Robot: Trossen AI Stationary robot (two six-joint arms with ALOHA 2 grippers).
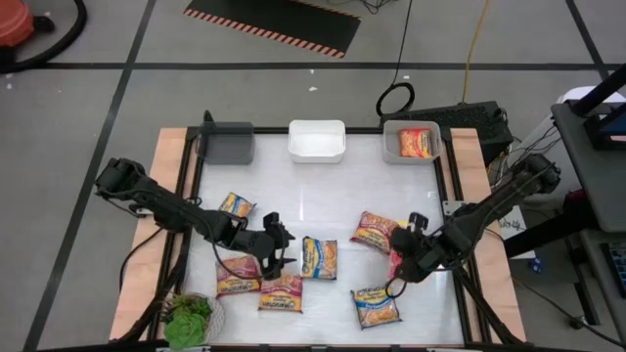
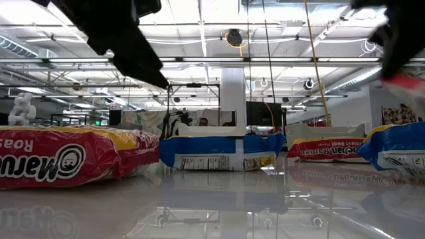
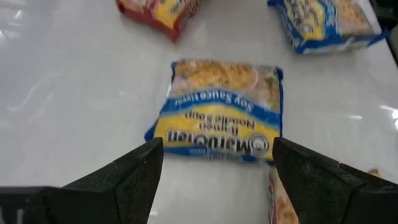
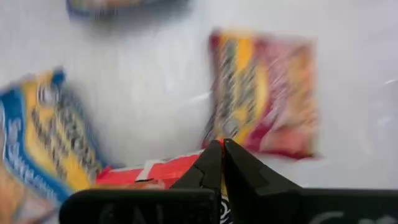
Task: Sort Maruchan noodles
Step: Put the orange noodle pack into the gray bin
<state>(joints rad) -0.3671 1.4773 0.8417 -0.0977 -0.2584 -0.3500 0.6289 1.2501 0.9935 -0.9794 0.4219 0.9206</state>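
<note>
Several Maruchan packets lie flat on the white table. In the high view these are a blue-and-yellow one (image 1: 319,257), a second (image 1: 376,307), a third (image 1: 236,204), red ones (image 1: 239,276) (image 1: 377,232) and a reddish-orange one (image 1: 281,291). Another packet (image 1: 418,143) lies in the right grey bin. My left gripper (image 1: 277,244) is open, just left of the middle blue-and-yellow packet (image 3: 221,112), touching nothing. My right gripper (image 1: 406,256) is shut on a red packet (image 1: 396,264). My right gripper pinches the red packet between its two fingers at an edge (image 4: 186,167); the fingers hide the exact spot. In the low view the packet (image 2: 406,83) hangs below the fingers, lifted clear of the table.
Three bins stand along the far edge: a grey one (image 1: 227,144), a white one (image 1: 317,140) and the right grey one (image 1: 393,147). A green leafy plant (image 1: 188,318) sits at the near left corner. Bare table shows in the middle toward the bins.
</note>
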